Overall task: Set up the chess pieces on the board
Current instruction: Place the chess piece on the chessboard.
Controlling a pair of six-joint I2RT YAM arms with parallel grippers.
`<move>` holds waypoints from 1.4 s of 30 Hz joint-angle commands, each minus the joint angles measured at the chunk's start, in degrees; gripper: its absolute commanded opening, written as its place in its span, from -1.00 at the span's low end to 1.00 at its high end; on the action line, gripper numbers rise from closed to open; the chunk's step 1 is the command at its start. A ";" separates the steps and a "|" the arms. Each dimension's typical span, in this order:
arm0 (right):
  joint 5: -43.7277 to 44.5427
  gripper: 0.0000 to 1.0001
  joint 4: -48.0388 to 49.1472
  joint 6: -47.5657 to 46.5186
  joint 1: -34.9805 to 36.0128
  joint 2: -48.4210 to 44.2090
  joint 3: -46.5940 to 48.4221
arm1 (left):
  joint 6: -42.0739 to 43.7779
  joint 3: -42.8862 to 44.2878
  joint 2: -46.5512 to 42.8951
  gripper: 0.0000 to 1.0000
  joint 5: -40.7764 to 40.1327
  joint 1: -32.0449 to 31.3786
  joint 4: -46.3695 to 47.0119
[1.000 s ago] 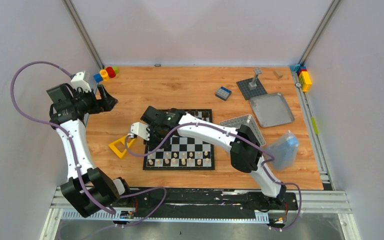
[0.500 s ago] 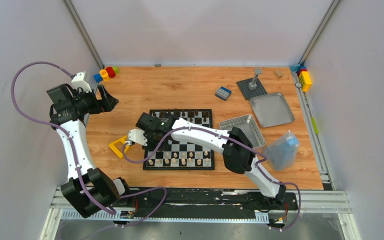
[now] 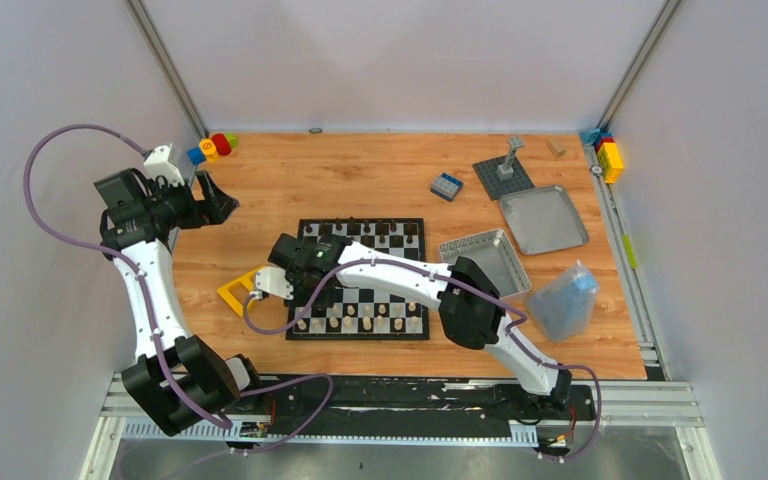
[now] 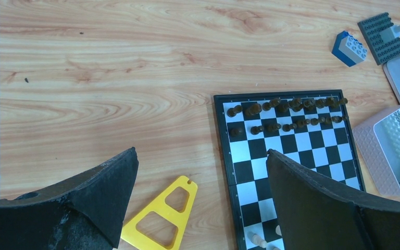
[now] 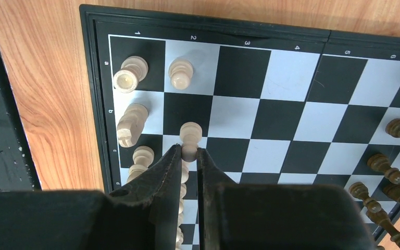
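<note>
Judged the chief risk to be a topple among the pale cream turned wooden chess pieces (image 5: 130, 125) crowded at the near-left corner of the flat black-and-white checked chessboard (image 5: 286, 78). Found several standing just beside the one in hand, close enough to be clipped by either black finger on opening or on lifting away. Judged a second risk in releasing off-centre or from a height, leaving the piece astride two squares or lying on its side. Cannot tell from either view whether its foot is on the board or just above it. Noted a bare square in the second row from the board's near edge, between the held piece and the pawn at the left end; a placement one square out would go wrong there. Found no hazard to the dark brown-black turned pieces (image 4: 291, 104), ranked in two rows along the board's far edge, well apart from the work. Found the right pincer (image 5: 188, 151) closed almost fully, gripping one pale cream wooden pawn (image 5: 190, 134) by the head, over the board's second row from the near edge, toward its left side. Found the left pincer (image 4: 200, 156) spread fully wide, holding and touching nothing, raised over the wood-grain bench (image 4: 109, 78) beyond the board's far-left corner.
</note>
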 commanded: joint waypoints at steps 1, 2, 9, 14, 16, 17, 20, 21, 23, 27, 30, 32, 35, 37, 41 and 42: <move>0.39 -0.99 -0.28 -0.73 0.56 0.80 2.66 | 0.52 -0.09 -0.54 1.00 1.26 0.68 1.53; 0.38 -0.99 -0.34 -0.72 0.57 0.95 2.70 | 0.52 -0.07 -0.54 1.00 1.29 0.69 1.57; 0.34 -0.99 -0.67 -0.41 0.70 1.76 3.53 | 0.71 -0.30 -0.43 1.00 1.35 0.69 1.53; 0.22 -0.99 -0.64 -0.28 0.75 2.11 4.09 | 0.76 -0.34 -0.42 1.00 1.40 0.70 1.52; 0.20 -0.99 -0.71 -0.28 0.83 2.25 4.24 | 0.83 -0.47 -0.42 1.00 1.44 0.70 1.45; 0.20 -0.99 -0.75 -0.28 0.81 2.34 4.27 | 0.85 -0.48 -0.42 1.00 1.44 0.70 1.44; 0.28 -0.99 -0.77 -0.26 0.83 2.55 4.37 | 0.91 -0.39 -0.49 1.00 1.43 0.70 1.35; 0.29 -0.99 -0.74 -0.28 0.83 2.64 4.41 | 0.93 -0.39 -0.50 1.00 1.42 0.70 1.35; 0.38 -0.99 -0.74 -0.28 0.84 2.77 4.60 | 0.87 -0.39 -0.46 1.00 1.38 0.70 1.35; 0.30 -0.99 -0.79 -0.19 0.83 2.75 4.81 | 0.86 -0.40 -0.38 1.00 1.55 0.69 1.30; 0.27 -0.98 -0.78 -0.12 0.87 2.89 4.75 | 0.94 -0.48 -0.34 1.00 1.60 0.70 1.26; 0.12 -0.98 -0.83 -0.11 0.83 3.04 4.75 | 0.99 -0.50 -0.35 1.00 1.62 0.70 1.26; 0.19 -0.97 -0.88 -0.11 0.79 3.36 4.80 | 1.03 -0.49 -0.33 1.00 1.68 0.70 1.18; 0.12 -0.97 -0.96 -0.10 0.83 3.40 4.81 | 0.96 -0.45 -0.33 1.00 1.67 0.70 1.17; 0.12 -0.97 -0.96 -0.09 0.84 3.53 4.81 | 0.95 -0.43 -0.26 1.00 1.76 0.75 1.13; 0.12 -0.96 -0.95 -0.08 0.83 3.58 4.81 | 0.95 -0.44 -0.27 1.00 1.77 0.78 1.09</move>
